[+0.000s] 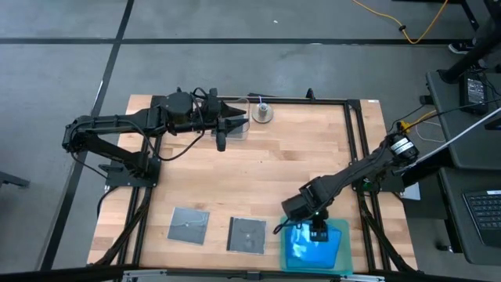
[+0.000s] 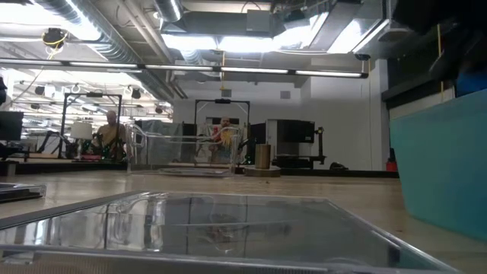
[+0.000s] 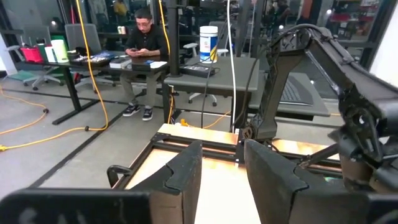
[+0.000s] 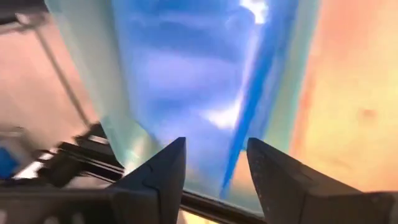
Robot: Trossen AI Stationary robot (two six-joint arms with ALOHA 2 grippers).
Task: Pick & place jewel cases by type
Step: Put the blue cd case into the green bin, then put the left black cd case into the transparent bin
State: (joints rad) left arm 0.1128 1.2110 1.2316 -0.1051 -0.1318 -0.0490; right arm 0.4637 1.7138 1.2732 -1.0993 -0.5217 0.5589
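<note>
We saw the left gripper (image 1: 221,138) at the table's (image 1: 258,184) far edge beside the clear tub (image 1: 241,125), fingers parted around nothing. Two grey square cases (image 1: 189,225) (image 1: 246,234) lay along the near edge. The right gripper (image 1: 319,233) hung over the blue cases (image 1: 307,246) in the teal tray (image 1: 340,252), fingers released.

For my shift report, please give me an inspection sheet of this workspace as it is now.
Surface: wooden table, dark frame rails.
Job's things: two grey-black cases at front edge; blue case in teal tray.
Clutter: clear tub and small round object at back edge.
End effectors: right end effector open above the tray; left end effector near the tub, nothing held.
Cables: yellow cable on floor.
Surroundings: seated person at desk.
</note>
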